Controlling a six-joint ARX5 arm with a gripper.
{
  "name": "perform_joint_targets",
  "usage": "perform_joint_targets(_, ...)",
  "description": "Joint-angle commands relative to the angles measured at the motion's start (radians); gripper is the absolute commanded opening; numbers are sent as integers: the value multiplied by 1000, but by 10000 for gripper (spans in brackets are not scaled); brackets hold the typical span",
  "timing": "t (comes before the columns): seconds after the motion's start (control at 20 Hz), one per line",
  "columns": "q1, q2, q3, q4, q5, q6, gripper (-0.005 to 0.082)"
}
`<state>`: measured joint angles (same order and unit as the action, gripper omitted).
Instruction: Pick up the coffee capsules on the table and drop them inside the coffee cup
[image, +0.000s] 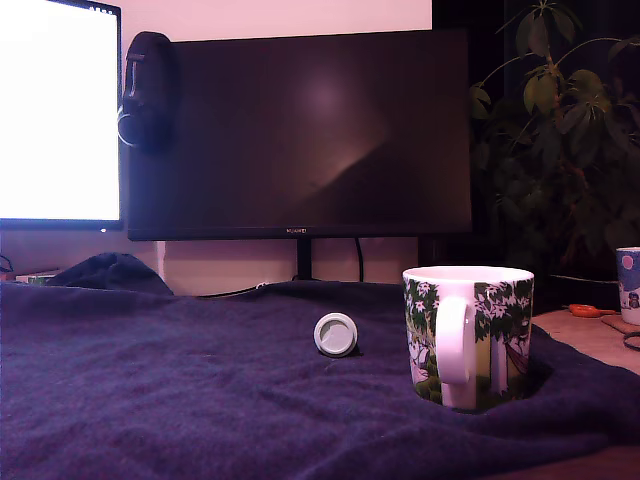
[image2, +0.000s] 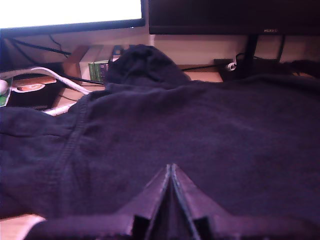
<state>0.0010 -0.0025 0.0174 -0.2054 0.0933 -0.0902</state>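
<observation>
- We see one coffee capsule (image: 335, 334) lying on its side on the dark blue cloth (image: 150, 390); it is near the coffee cup (image: 468, 335), on the exterior view's left of it
- Our fingers (image2: 171, 172) are pressed together, holding nothing, above the cloth

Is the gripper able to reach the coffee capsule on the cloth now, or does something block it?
Probably yes. The coffee capsule lies alone on the dark cloth, apart from the coffee cup, with nothing over it. The gripper is shut and faces only cloth, so it must open and turn toward it first.
</observation>
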Motion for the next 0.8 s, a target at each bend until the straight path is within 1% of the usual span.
perform_joint_targets(0.0,3,-4,-17,9,5,-15,-11)
perform_joint_targets(0.35,3,-4,-17,11,5,-16,-11)
perform_joint_targets(0.45,2,-4,-17,25,16,-16,-11)
perform_joint_targets(0.55,2,-4,-17,54,45,-16,-11)
perform_joint_targets(0.65,2,-4,-17,82,93,-16,-11)
perform_joint_targets(0.75,2,-4,-17,88,129,-18,-11)
